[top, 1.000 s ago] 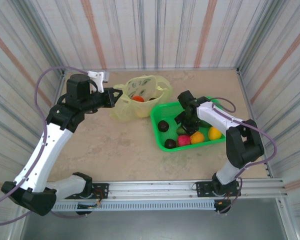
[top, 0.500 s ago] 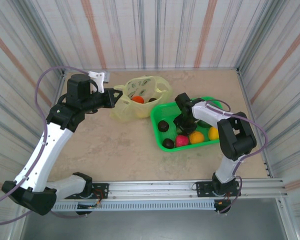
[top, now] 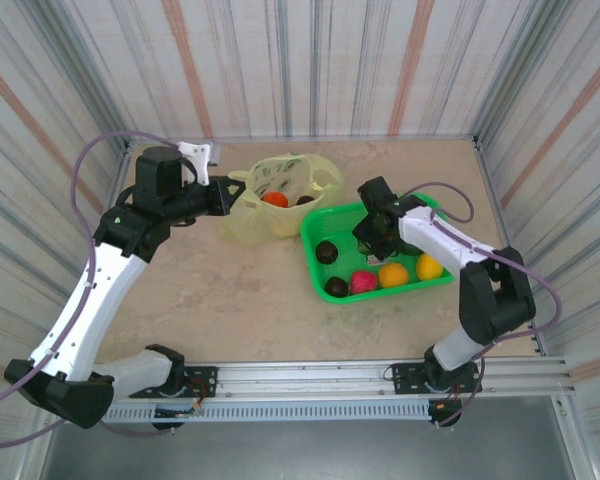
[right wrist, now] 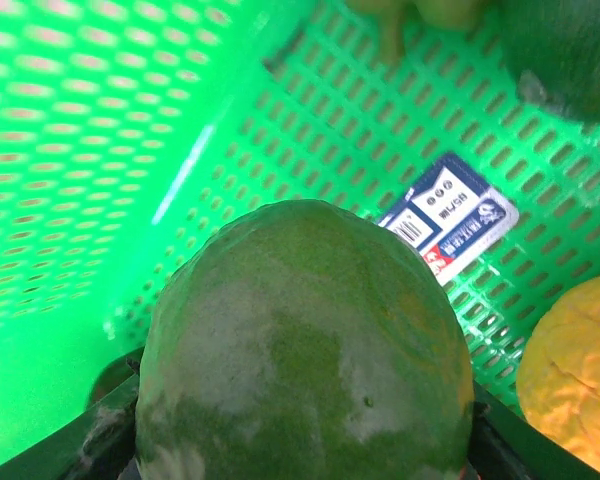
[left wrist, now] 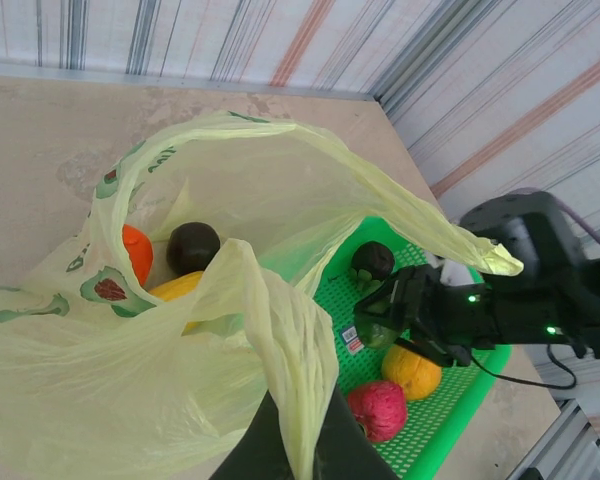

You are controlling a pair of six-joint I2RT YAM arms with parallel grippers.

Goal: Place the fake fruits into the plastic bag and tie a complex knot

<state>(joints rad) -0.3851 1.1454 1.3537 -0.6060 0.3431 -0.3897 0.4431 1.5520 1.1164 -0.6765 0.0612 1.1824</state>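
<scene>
The pale yellow-green plastic bag [top: 280, 195] stands open at the back of the table. My left gripper [left wrist: 305, 450] is shut on a bunched part of its rim [top: 226, 196] and holds the mouth up. Inside lie an orange fruit [left wrist: 135, 255], a dark one [left wrist: 193, 245] and a yellow one [left wrist: 175, 287]. My right gripper [right wrist: 305, 440] is inside the green basket [top: 315, 268], shut on a mottled green fruit [right wrist: 305, 350] over the mesh floor. Two dark fruits [top: 326, 251], a pink one [top: 364, 281], an orange one and a yellow one [top: 393, 274] lie in the basket.
The bag [left wrist: 230, 190] touches the basket's back left corner. A blue and white sticker [right wrist: 450, 220] lies on the basket floor [right wrist: 80, 150]. Striped walls close the table on three sides. Bare tabletop [top: 230, 290] lies in front of the bag.
My right gripper's jaws have narrowed onto the green fruit, and the wrist has shifted slightly within the basket. The left arm and the bag have not moved.
</scene>
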